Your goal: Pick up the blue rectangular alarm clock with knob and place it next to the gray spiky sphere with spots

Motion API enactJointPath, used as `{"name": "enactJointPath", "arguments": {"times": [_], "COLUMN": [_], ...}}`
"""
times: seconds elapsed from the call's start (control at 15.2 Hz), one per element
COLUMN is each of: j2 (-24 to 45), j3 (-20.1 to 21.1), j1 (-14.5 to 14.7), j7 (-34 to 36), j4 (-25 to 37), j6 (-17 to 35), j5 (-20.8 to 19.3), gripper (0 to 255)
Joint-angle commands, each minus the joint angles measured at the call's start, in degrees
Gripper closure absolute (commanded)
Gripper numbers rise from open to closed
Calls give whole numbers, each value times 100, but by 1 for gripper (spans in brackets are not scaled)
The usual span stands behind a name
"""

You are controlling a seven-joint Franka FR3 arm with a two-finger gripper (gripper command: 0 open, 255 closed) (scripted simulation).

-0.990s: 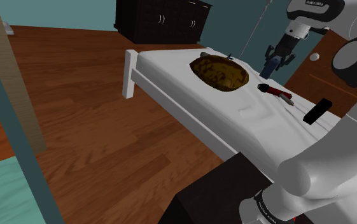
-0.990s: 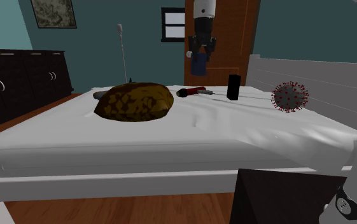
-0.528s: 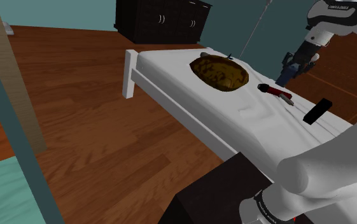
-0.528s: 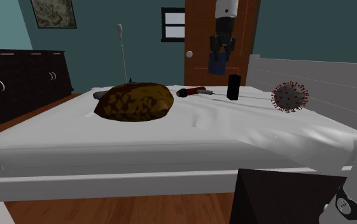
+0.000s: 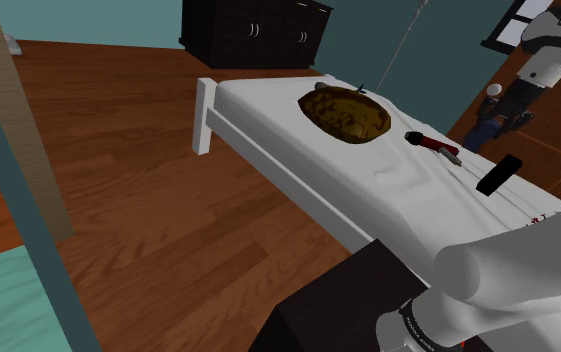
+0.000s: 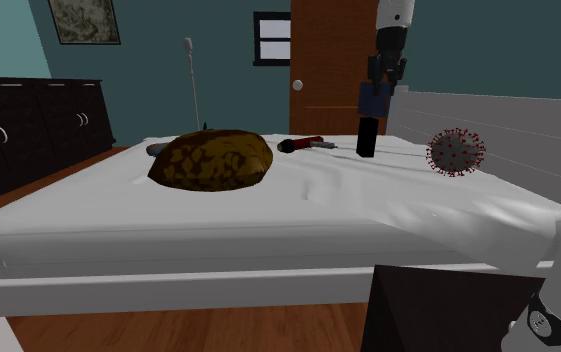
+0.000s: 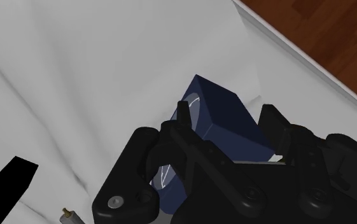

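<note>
Dim, even render light; soft shading in bed (image 6: 268, 215) folds; no glare.

On the bed (image 6: 268, 225) we find three things resting, read here in the second exterior view with the block (image 6: 367, 138) as our dial's centre. At nine o'clock, near it, lies the tool (image 6: 303, 145); farther out at nine sits the mound (image 6: 211, 159). At three o'clock, apart from the block, rests the spiky sphere (image 6: 455, 153). At twelve o'clock the alarm clock (image 6: 372, 103) hangs off the bed, clasped in the gripper (image 6: 380, 88). The dresser (image 6: 28, 130) stands beyond the bed at nine, the door (image 6: 328, 50) behind at eleven.
</note>
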Motion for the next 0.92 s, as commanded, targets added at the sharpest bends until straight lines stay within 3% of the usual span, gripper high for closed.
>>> {"name": "enactJointPath", "arguments": {"times": [0.0,0.86], "j2": [-181,-611], "j3": [-125,-1159], "j1": [-109,-774], "j7": [-222,-1851], "j4": [-195,-403], "j6": [36,-20], "j5": [-96,-527], "gripper": [255,255]}}
